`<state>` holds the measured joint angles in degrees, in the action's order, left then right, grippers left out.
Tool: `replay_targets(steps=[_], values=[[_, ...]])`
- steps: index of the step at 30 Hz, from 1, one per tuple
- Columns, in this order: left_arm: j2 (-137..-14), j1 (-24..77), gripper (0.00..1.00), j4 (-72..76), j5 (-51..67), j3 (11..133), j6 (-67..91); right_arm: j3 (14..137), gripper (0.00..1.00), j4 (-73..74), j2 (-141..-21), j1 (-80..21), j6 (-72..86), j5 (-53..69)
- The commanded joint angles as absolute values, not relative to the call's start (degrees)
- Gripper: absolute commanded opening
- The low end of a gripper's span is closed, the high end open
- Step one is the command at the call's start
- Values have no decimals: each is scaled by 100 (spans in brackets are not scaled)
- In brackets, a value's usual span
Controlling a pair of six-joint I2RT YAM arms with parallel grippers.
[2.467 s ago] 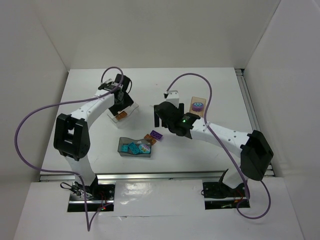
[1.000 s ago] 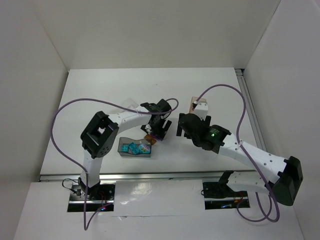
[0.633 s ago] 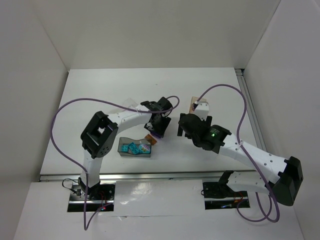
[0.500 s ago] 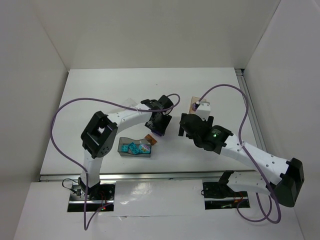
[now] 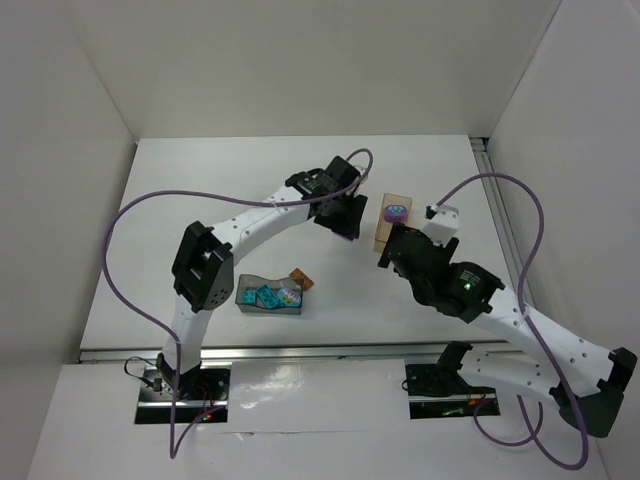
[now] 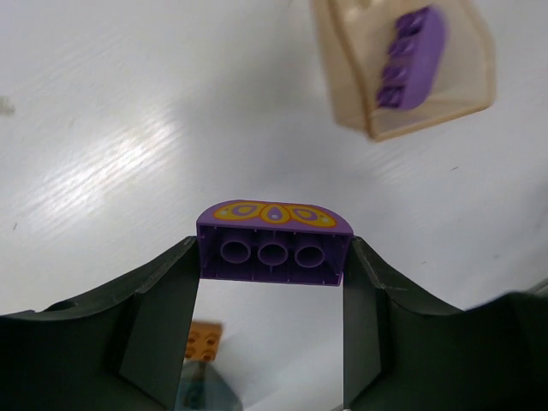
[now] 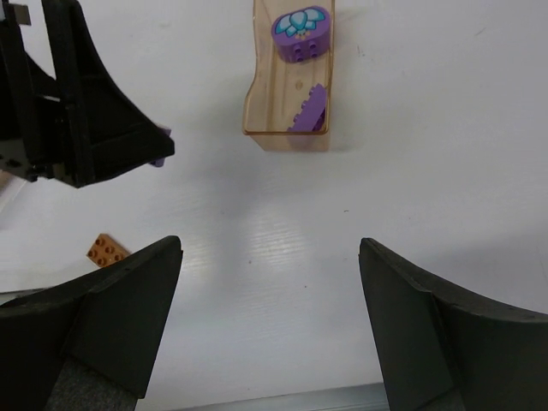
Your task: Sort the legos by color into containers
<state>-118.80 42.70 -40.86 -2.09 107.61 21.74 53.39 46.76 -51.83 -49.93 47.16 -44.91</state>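
Observation:
My left gripper [image 5: 345, 218] is shut on a purple arched brick [image 6: 274, 248] with a yellow pattern and holds it above the table, just left of the tan tray [image 5: 383, 232]. That tray [image 6: 338, 68] holds a purple studded brick [image 6: 411, 56]. In the right wrist view the tray [image 7: 257, 86] also holds a rounded purple brick [image 7: 301, 34] with a teal flower. My right gripper [image 7: 270, 248] is open and empty, near of the tray [image 5: 385, 250]. An orange brick [image 5: 300, 277] lies by the smoky tray [image 5: 243, 298], which holds teal bricks [image 5: 266, 296]. The clear tray is hidden.
The left arm [image 5: 260, 215] stretches across the middle of the table. Its purple cable [image 5: 130, 225] loops over the left side. White walls enclose the table on three sides, and a metal rail [image 5: 300, 352] runs along the near edge.
My left gripper left the clear tray, closed on the purple brick beside the smoky tray, and carried it back-right towards the tan tray. My right arm drew back to the near right.

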Motion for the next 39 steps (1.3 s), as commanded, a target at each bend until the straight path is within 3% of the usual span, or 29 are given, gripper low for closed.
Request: replay_targets(steps=[1, 15, 17, 20, 24, 30, 39], values=[[-12172, 4298, 50, -3947, 438, 11433, 2452, 5651, 91, 4983, -4914, -4966, 5010, -4983], [-13983, 4298, 54, -3252, 1406, 13587, 3199, 5616, 91, 5273, -4562, -4966, 4913, -4280], [-14115, 4298, 73, -3173, 1459, 13815, 3260, 5669, 91, 5527, -4492, -4966, 4983, -4280], [-14107, 4298, 92, -3121, 1459, 13816, 3261, 5669, 91, 5590, -4298, -4966, 4983, -4280], [-13581, 4298, 99, -3120, 1406, 13388, 3182, 5538, 91, 5458, -4306, -4966, 4983, -4228], [-12019, 4132, 93, -3734, 203, 11958, 2996, 5301, 91, 4397, -4868, -4966, 4255, -3422], [-9573, 3244, 93, -4350, -887, 9687, 3357, 5369, 91, 2367, -6985, -4966, 2964, -1628]])
